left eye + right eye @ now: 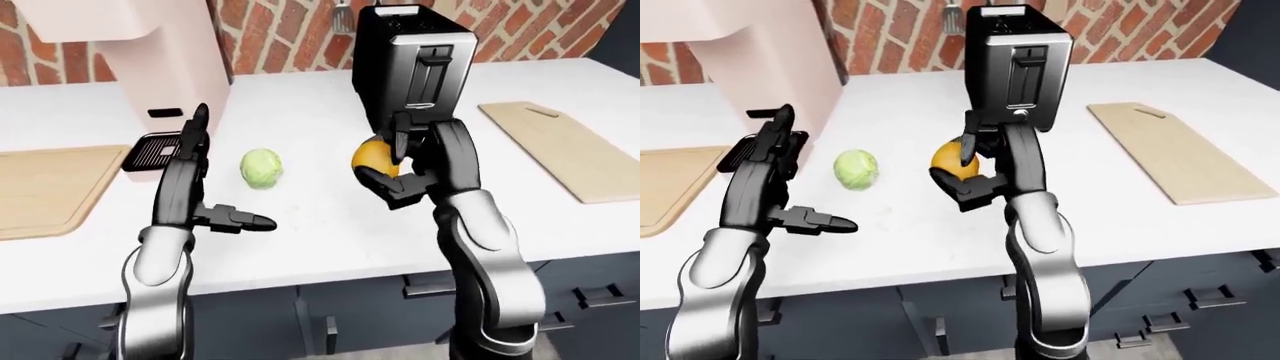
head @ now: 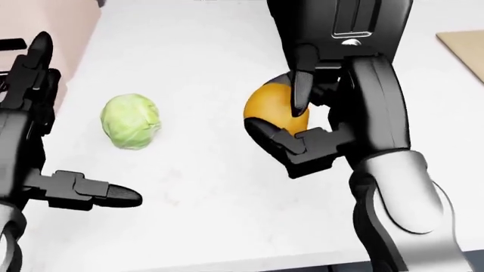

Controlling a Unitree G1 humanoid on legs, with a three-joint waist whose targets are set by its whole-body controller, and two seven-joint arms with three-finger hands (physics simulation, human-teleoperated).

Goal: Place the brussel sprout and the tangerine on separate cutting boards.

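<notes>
My right hand point(image 2: 291, 122) is shut on the orange tangerine point(image 2: 270, 112) and holds it lifted above the white counter point(image 2: 204, 68), just below the toaster in the head view. The pale green brussel sprout point(image 2: 131, 120) lies on the counter to the tangerine's left. My left hand point(image 2: 45, 141) is open, fingers spread, left of the sprout and not touching it. One wooden cutting board point(image 1: 555, 146) lies at the right of the counter and another cutting board point(image 1: 50, 187) at the left.
A black and silver toaster point(image 1: 415, 64) stands right behind the raised tangerine. A pink appliance point(image 1: 150, 67) with a black drip grille point(image 1: 155, 150) stands at the upper left. A brick wall point(image 1: 290, 34) backs the counter; dark drawers point(image 1: 400, 300) run below it.
</notes>
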